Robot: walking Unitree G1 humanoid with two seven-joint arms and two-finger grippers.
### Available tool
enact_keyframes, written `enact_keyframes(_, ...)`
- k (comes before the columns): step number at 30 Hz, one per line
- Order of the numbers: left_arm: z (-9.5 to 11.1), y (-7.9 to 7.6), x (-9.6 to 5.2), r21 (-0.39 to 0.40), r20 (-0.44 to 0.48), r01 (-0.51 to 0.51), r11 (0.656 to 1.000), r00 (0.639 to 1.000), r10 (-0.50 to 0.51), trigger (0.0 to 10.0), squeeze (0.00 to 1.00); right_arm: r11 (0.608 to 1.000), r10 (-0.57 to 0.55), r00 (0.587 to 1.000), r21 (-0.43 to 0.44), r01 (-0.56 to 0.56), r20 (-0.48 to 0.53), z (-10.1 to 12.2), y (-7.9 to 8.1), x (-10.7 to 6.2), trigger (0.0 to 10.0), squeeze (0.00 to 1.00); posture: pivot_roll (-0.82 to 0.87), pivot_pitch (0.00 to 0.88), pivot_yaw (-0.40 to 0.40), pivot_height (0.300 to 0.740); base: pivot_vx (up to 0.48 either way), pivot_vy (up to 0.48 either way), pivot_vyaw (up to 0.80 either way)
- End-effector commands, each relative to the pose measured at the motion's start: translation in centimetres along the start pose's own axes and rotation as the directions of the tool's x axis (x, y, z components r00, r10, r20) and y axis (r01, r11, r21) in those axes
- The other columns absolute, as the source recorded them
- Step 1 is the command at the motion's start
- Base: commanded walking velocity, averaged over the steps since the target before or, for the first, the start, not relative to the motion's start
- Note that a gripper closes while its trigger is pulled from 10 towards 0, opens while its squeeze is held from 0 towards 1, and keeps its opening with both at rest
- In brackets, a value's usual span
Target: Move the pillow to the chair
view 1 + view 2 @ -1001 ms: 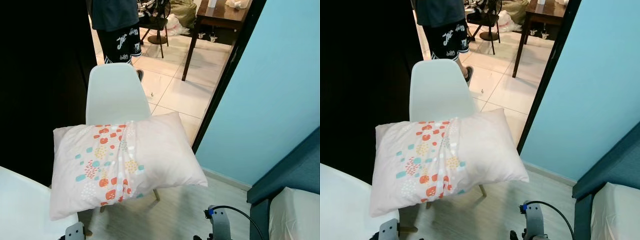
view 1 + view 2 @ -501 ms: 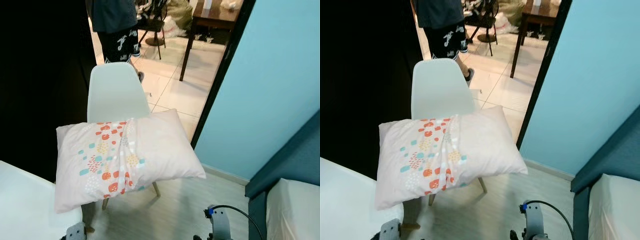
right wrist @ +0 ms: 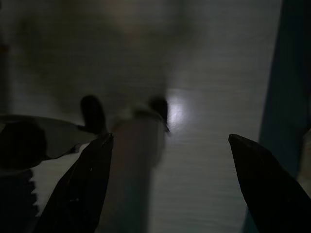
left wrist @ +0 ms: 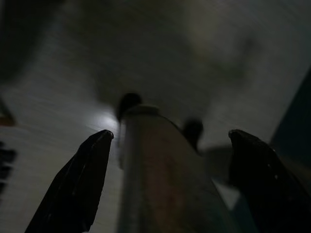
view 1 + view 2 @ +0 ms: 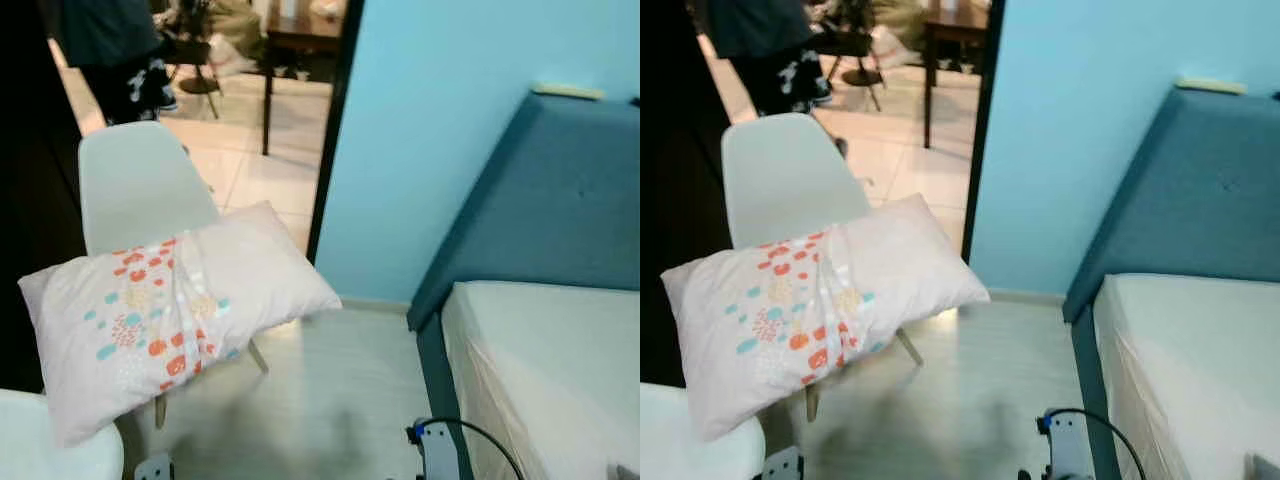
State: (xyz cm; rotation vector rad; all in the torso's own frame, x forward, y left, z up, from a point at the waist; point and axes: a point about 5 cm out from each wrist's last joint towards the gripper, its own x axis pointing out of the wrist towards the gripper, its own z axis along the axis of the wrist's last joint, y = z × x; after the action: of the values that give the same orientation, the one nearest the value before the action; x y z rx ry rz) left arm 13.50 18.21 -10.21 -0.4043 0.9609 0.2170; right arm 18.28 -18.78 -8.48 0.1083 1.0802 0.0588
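Pale wood floor and a light blue wall frame the scene. Against a second ago, the whole view has swung right, bringing the teal headboard and mattress into sight; that is the camera turning, not the things moving. The pillow lies across the seat of the white chair, so the task looks done. Left gripper and right gripper hang low over the floor, jaws apart and empty, though the dim wrist views are blurred

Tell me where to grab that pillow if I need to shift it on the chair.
Probably the near right corner of the pillow, which overhangs the seat of the chair and has open floor beside it. Come in from the right side, level with the seam.
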Motion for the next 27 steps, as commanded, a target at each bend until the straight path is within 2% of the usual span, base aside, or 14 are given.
enact_keyframes(1,-1.56,-0.02,-0.28,-0.003,-0.06,-0.003,1.0,0.998,0.003,10.0,0.0,1.0,-0.015,1.0,0.006,0.015,-0.017,-0.53,-0.46,-0.12,10.0,0.0,-0.04,0.08,-0.058,0.74,-0.401,0.0,-0.75)
enact_keyframes(18,-1.32,-0.16,-0.19,-0.007,-0.056,0.003,1.0,0.998,-0.003,10.0,0.0,0.999,-0.036,0.999,0.003,0.036,-0.017,-0.49,-0.58,-0.12,10.0,0.0,-0.04,0.075,-0.055,0.74,-0.257,0.0,-0.75)
enact_keyframes(27,-1.14,0.07,-0.19,-0.017,-0.049,-0.007,1.0,0.999,0.006,10.0,0.0,0.999,-0.042,0.999,-0.002,0.042,-0.015,-0.34,-0.62,-0.12,10.0,0.0,-0.04,0.065,-0.056,0.74,0.0,0.0,-0.74)
